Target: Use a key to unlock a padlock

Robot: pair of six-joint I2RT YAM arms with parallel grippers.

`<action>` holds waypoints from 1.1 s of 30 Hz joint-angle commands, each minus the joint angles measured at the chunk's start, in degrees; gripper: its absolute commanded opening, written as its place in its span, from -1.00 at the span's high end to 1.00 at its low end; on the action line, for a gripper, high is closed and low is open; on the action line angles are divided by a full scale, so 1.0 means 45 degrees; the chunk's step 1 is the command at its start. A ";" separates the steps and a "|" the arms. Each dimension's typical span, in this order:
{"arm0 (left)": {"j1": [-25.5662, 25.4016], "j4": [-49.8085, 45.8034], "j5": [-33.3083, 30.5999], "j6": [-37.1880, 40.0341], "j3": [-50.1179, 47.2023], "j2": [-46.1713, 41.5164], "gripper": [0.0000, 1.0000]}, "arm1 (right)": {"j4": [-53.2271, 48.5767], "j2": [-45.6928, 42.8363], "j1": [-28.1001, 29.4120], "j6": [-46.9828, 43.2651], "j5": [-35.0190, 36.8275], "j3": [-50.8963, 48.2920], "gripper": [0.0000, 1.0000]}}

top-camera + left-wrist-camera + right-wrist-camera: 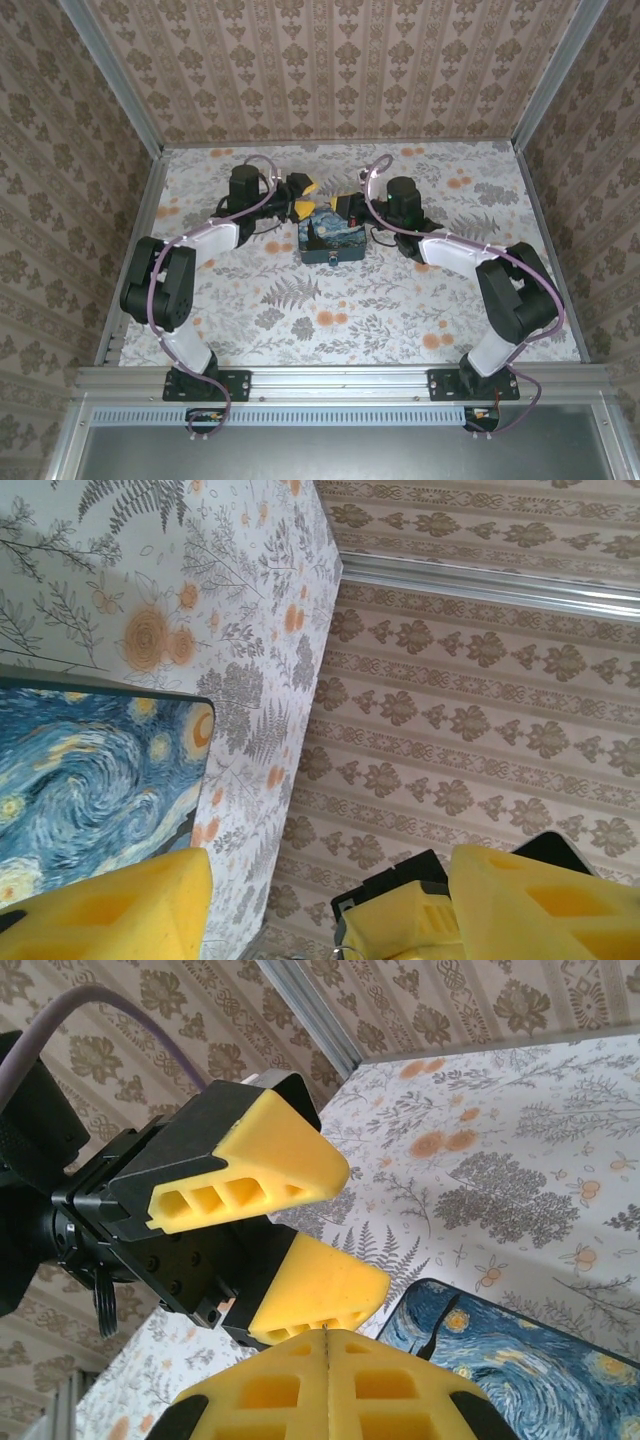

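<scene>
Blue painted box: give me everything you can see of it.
The blue painted box looks like a shallow rectangular tin with rounded corners, its lid printed in blue swirls and yellow spots. It lies flat on the floral table, near its middle. The left hand and right hand hover at its far edge; contact cannot be told.

Bright, even, diffuse light; soft faint shadows; wrist views' near foreground slightly blurred.

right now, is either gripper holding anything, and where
Left gripper open, holding nothing. Right gripper, yellow foam fingers pressed shut: whether anything sits between cannot be told.
</scene>
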 commanded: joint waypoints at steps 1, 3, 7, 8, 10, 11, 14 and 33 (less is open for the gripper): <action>0.0026 0.0978 0.0215 -0.0741 0.0112 0.0084 -0.23 | 0.1238 0.0147 -0.0171 0.0731 -0.0851 0.0230 1.00; 0.0020 0.1381 0.0241 -0.1073 -0.0049 0.0074 -0.18 | 0.1405 0.0233 -0.0201 0.0888 -0.0901 0.0227 1.00; -0.0033 0.1561 0.0359 -0.1341 -0.0149 0.0079 -0.09 | 0.1606 0.0446 -0.0191 0.0948 -0.0815 0.0290 1.00; -0.0038 0.1561 0.0372 -0.1398 -0.0137 0.0079 -0.08 | 0.1514 0.0470 -0.0179 0.0816 -0.0668 0.0314 1.00; -0.0070 0.1596 0.0382 -0.1511 -0.0140 0.0132 -0.04 | 0.1147 0.0424 -0.0044 0.0240 -0.0137 0.0375 1.00; -0.0082 0.1613 0.0386 -0.1592 -0.0124 0.0165 -0.02 | 0.0912 0.0403 0.0038 -0.0112 0.0147 0.0421 1.00; -0.0120 0.1605 0.0390 -0.1732 -0.0071 0.0227 0.01 | 0.0080 0.0191 0.0549 -0.1624 0.1553 0.0490 1.00; -0.0374 0.0530 0.0369 -0.1154 0.0294 0.0543 0.04 | -0.1083 -0.0479 0.2029 -0.5602 0.5213 0.0746 1.00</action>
